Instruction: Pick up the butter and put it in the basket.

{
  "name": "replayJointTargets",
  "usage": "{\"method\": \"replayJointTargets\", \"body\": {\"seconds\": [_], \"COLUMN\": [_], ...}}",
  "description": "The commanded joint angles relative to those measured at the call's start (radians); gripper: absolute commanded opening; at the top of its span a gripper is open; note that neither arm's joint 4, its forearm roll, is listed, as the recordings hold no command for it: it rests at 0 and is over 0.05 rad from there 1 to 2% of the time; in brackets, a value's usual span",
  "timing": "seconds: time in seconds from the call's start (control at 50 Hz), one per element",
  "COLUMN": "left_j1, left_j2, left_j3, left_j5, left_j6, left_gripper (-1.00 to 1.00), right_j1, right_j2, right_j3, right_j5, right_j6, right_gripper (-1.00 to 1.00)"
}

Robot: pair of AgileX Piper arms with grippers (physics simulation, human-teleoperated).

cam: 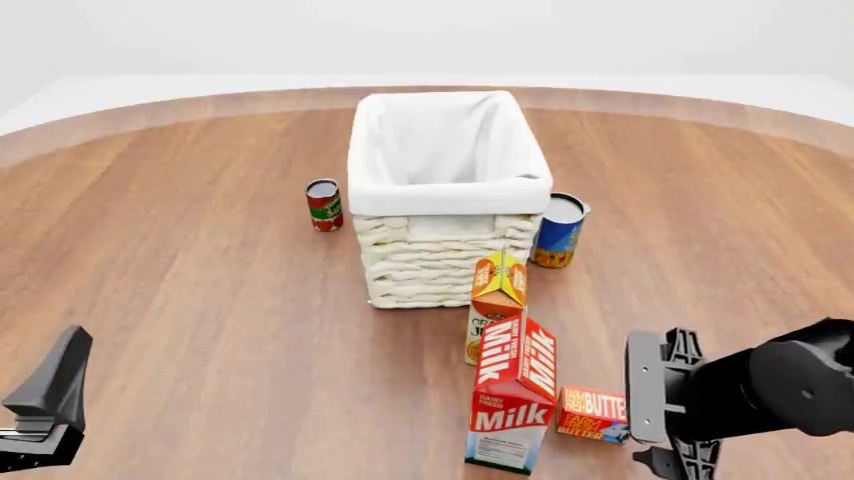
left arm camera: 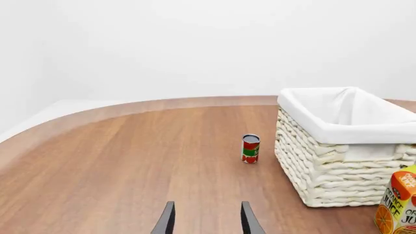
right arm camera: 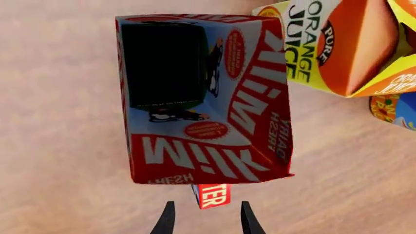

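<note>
Butter (cam: 593, 414) lies on the surface just ahead of the right jaws (right arm camera: 204, 218), touching the milk carton (cam: 514, 405).
Right jaws open, empty; butter mostly hidden under the carton's overhang. Risk: closing in may tip the carton. Left jaws (left arm camera: 204, 218) open, empty; basket (cam: 447, 205) beyond.

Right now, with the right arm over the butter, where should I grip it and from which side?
Grip the butter across its short width, coming straight down from above. It lies flat on the table, so only its top is open. The milk carton stands tight on its left, so keep the right gripper toward the free right end, fingers clear of the carton.
</note>
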Motion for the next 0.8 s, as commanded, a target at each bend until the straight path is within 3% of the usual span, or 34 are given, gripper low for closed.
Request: {"method": "replayJointTargets", "body": {"seconds": [0.02, 0.56, 0.58, 0.8], "left_j1": [0.000, 0.000, 0.000, 0.000], "left_j2": [0.000, 0.000, 0.000, 0.000], "left_j3": [0.000, 0.000, 0.000, 0.000], "left_j5": [0.000, 0.000, 0.000, 0.000], "left_j6": [0.000, 0.000, 0.000, 0.000], "left_gripper": [1.00, 1.00, 1.00, 1.00], "right_j1": [0.028, 0.117, 0.118, 0.127], "right_j2": [0.051, 0.171, 0.171, 0.154], "right_j3": [0.013, 0.014, 0.015, 0.011], "right_j5": [-0.057, -0.173, -0.175, -0.164], "right_j6": [0.017, 0.112, 0.112, 0.120], "right_gripper": [1.00, 1.00, -1.00, -1.00]}}
